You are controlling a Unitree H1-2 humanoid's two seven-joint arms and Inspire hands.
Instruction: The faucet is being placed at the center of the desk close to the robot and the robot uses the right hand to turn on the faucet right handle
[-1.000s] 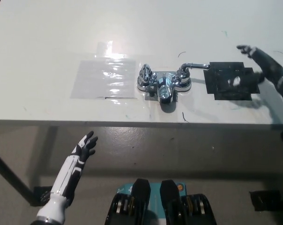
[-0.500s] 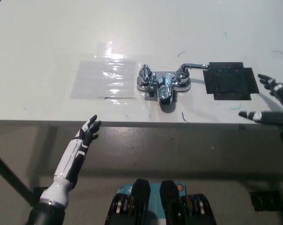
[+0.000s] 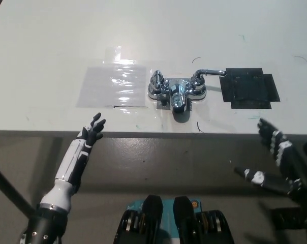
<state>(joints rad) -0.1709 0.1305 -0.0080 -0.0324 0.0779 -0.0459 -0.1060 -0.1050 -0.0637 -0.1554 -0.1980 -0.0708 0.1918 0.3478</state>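
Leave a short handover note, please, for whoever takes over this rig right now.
Left hand: open, empty, at the front edge of the desk.
Right hand: open, empty, below the desk's front edge, clear of the faucet.
Faucet: mid-desk near the front, between a clear plastic sheet and a black tape patch.
Right handle: lever points sideways at the patch; nothing touches it.
Done: faucet placed.
Left: whether the handle is on cannot be told; if not, turn it with the right hand.

- A white table (image 3: 52, 40) fills the upper half, matte with faint pen marks.
- Light glares off a clear sheet (image 3: 113, 85) taped flat on it; a black patch (image 3: 250, 87) lies well apart.
- Below the near edge is dull grey-brown floor (image 3: 158, 162), and a dark leg (image 3: 6, 188) slants at lower left.
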